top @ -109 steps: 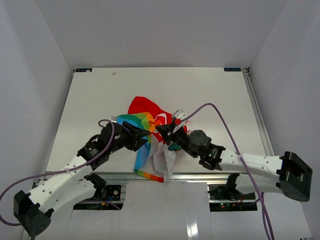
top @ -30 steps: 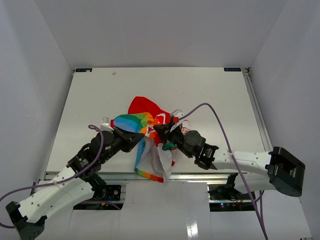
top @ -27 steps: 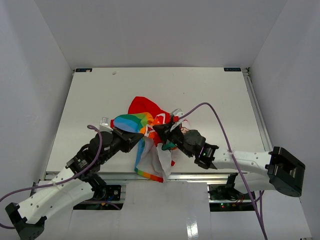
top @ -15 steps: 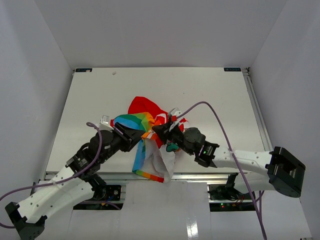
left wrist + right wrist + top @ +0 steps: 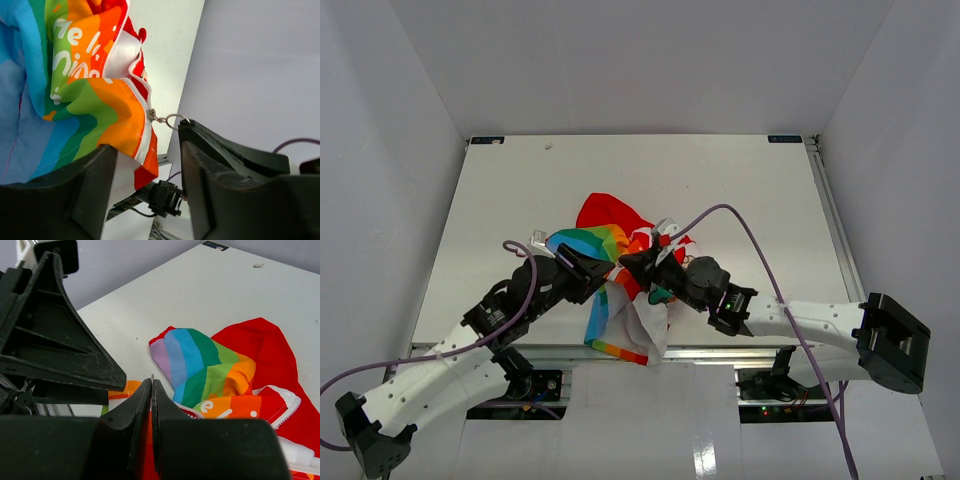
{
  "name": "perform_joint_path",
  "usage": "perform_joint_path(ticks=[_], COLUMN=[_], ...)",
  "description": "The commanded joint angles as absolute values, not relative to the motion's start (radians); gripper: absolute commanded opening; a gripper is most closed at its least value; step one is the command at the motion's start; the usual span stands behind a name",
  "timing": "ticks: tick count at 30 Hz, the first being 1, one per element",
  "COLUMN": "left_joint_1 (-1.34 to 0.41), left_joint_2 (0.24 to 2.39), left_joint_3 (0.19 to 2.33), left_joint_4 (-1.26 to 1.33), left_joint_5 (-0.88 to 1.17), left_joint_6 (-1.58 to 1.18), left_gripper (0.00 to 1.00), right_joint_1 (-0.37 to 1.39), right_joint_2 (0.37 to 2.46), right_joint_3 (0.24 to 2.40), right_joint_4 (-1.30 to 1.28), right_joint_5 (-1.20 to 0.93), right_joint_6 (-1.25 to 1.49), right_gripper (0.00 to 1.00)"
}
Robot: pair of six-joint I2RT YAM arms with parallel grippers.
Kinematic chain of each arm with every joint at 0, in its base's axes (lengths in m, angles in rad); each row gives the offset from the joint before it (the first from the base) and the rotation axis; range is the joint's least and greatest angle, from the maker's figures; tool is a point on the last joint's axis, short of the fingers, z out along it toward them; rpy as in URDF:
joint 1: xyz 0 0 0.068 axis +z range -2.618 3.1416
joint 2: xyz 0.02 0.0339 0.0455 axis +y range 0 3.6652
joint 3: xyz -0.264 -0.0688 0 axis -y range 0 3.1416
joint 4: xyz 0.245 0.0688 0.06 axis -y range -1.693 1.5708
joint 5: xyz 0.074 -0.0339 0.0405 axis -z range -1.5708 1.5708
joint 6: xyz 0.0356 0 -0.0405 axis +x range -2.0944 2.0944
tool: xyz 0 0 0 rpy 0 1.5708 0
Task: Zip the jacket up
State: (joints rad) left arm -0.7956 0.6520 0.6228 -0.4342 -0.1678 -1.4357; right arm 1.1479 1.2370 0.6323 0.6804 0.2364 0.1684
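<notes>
Though crumpled, jacket (image 5: 585,243) beside purple cable (image 5: 720,207).

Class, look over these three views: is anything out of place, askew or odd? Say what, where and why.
The jacket is crumpled in a heap, not flat, near the front edge of the table, its hem hanging over. Its zipper pull ring sits clamped in the fingertips of the shut right gripper.

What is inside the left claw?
Left claw is open; jacket's zipper edge hangs between its fingers, pull ring in the right claw's fingertips. Behind the fabric is hidden.
</notes>
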Motion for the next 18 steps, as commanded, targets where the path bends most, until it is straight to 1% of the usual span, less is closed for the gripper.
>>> perform_joint_path(ticks=[1,5,10,12,13,14,15,16,18], left_joint_1=[-0.795,-0.795,-0.795,-0.794,-0.793,-0.794,-0.795,-0.795,-0.795], left_joint_2=[0.671,0.672,0.714,0.728,0.734,0.736,0.734,0.730,0.711], left_joint_3=[0.651,0.650,0.652,0.654,0.652,0.649,0.643,0.636,0.621], left_joint_4=[-0.451,-0.465,-0.458,-0.450,-0.443,-0.436,-0.430,-0.426,-0.425], left_joint_5=[-0.125,-0.151,-0.162,-0.161,-0.160,-0.161,-0.165,-0.172,-0.182], left_joint_6=[-1.486,-1.506,-1.545,-1.548,-1.548,-1.548,-1.549,-1.549,-1.552], left_gripper=[0.59,0.53,0.40,0.30,0.21,0.19,0.08,0.00,0.00], right_joint_1=[1.164,1.167,1.177,1.183,1.188,1.189,1.193,1.195,1.195], right_joint_2=[1.232,1.223,1.225,1.235,1.239,1.239,1.242,1.244,1.243], right_joint_3=[0.674,0.661,0.645,0.641,0.634,0.631,0.622,0.610,0.596], right_joint_4=[0.742,0.757,0.783,0.799,0.807,0.808,0.821,0.833,0.845], right_joint_5=[0.259,0.265,0.265,0.260,0.257,0.256,0.263,0.270,0.288], right_joint_6=[0.156,0.159,0.168,0.177,0.182,0.187,0.192,0.195,0.201], right_gripper=[0.08,0.08,0.08,0.08,0.08,0.08,0.08,0.08,0.08])
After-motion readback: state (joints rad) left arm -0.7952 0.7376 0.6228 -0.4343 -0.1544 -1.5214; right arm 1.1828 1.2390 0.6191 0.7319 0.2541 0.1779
